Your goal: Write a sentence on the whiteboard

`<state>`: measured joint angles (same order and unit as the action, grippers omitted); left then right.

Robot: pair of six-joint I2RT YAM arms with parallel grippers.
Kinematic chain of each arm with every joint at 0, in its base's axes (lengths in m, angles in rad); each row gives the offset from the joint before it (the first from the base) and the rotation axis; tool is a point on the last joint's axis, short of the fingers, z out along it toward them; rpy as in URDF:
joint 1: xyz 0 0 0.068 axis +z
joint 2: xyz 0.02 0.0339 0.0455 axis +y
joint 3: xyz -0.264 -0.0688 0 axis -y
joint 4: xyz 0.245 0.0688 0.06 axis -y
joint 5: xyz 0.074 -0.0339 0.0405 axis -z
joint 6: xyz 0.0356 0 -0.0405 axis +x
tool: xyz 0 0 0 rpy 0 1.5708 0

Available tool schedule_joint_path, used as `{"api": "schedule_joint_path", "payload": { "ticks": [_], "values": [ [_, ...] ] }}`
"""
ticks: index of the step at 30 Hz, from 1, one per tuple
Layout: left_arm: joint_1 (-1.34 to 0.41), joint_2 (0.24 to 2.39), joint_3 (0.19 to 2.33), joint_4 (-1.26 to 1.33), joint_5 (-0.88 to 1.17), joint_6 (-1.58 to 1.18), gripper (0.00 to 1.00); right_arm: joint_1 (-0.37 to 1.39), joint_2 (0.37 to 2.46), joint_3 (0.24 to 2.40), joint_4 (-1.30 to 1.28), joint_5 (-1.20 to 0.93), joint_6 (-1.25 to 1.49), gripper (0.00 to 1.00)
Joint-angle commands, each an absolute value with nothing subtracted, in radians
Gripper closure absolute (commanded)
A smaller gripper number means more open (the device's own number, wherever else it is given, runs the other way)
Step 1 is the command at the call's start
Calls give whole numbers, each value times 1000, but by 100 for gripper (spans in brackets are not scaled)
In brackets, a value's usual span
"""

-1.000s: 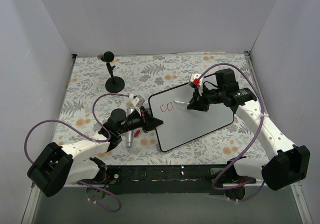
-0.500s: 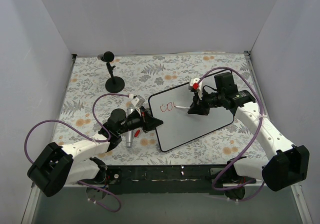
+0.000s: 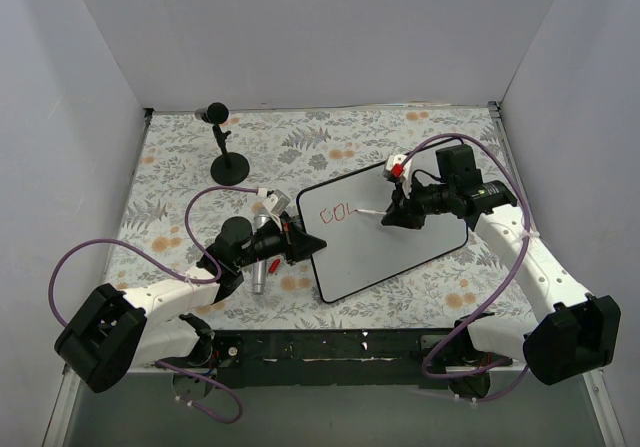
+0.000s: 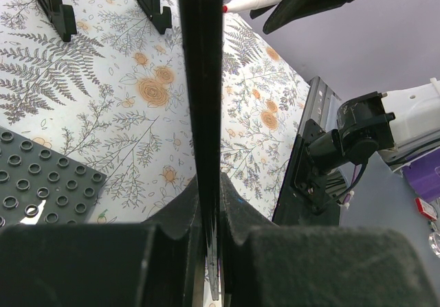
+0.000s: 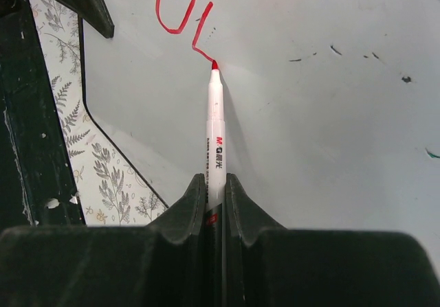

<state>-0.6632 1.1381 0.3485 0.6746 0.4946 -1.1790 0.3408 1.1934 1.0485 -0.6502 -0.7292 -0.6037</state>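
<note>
Whiteboard (image 3: 385,232): was set at a slant on the floral counter (image 3: 180,167), between the two arms; its left edge was turned toward the left arm, so that it could be gripped there.
Left fingers (image 4: 172,252): were closed tight on the whiteboard's thin black left edge; the hold was judged to be a brace, so that the board would not slide under the push of the pen.
Right fingers (image 5: 179,218): were clamped shut on the barrel of the marker (image 5: 215,135), over the whiteboard's far half; the barrel was gripped toward its rear, so that the tip was kept free and in the wrist view.
Marker tip: was laid at the foot of the last red stroke on the whiteboard; contact appeared to be made, though it could not be confirmed.
Sentence (image 5: 172,5): only a first few red letters were found, near the whiteboard's far left corner; the room to their right was kept for the words not yet written; the task was judged barely begun.
Perforated plate (image 4: 34,176): was seen on the counter just left of the whiteboard's gripped edge; no part in the writing was apparent.
Black stand (image 3: 225,147): was placed beyond the whiteboard's far left corner, well apart.
</note>
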Motion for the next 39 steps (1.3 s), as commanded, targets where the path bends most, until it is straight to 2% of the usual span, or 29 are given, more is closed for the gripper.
{"api": "schedule_joint_path", "payload": {
  "ticks": [1, 15, 31, 39],
  "values": [
    [-666, 1134, 351, 686, 489, -1112, 100, 324, 1180, 1057, -635, -715, -614, 99],
    [-666, 1134, 350, 686, 492, -1115, 100, 322, 1233, 1177, -607, -727, -580, 99],
    [-666, 1138, 351, 693, 494, -1114, 100, 321, 1177, 1029, -669, -709, -644, 99],
    [-666, 1135, 353, 681, 494, -1111, 100, 272, 1164, 1106, -704, -776, -655, 99]
  ]
}}
